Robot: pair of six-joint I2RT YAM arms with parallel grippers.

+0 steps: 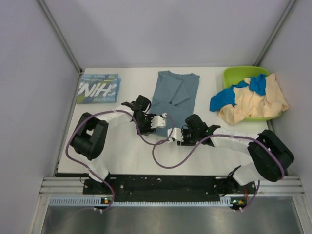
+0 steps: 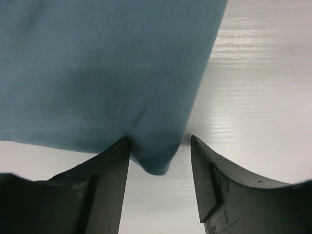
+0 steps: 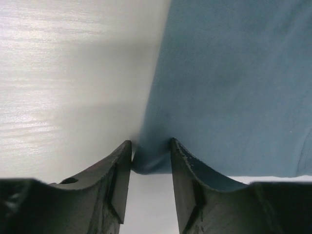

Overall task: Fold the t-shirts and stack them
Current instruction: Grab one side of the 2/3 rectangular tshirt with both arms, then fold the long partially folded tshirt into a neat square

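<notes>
Two doubtful grips on slate-blue t-shirt (image 1: pixel 168 97): L gripper (image 2: pixel 160 141) jaws wide around one hem corner, R gripper (image 3: pixel 151 142) narrower, grip unclear; could slip on lift, skewing fold.

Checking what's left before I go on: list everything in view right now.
slate-blue t-shirt: 1, dusty slate-blue, lying flat mid-table, partly folded
teal t-shirt: 1, teal with white letters, folded, far left corner
bright blue t-shirt: 1, bright blue, crumpled, spilling over the tub's left side
cream t-shirt: 1, cream-beige, crumpled, heaped in and over the tub
tub: 1, lime-green, far right corner
table: 1, white
left gripper: 1, black, open, a near corner of the slate-blue t-shirt between its fingers
right gripper: 1, black, open with a narrower gap, the shirt's other near corner between its fingers
</notes>
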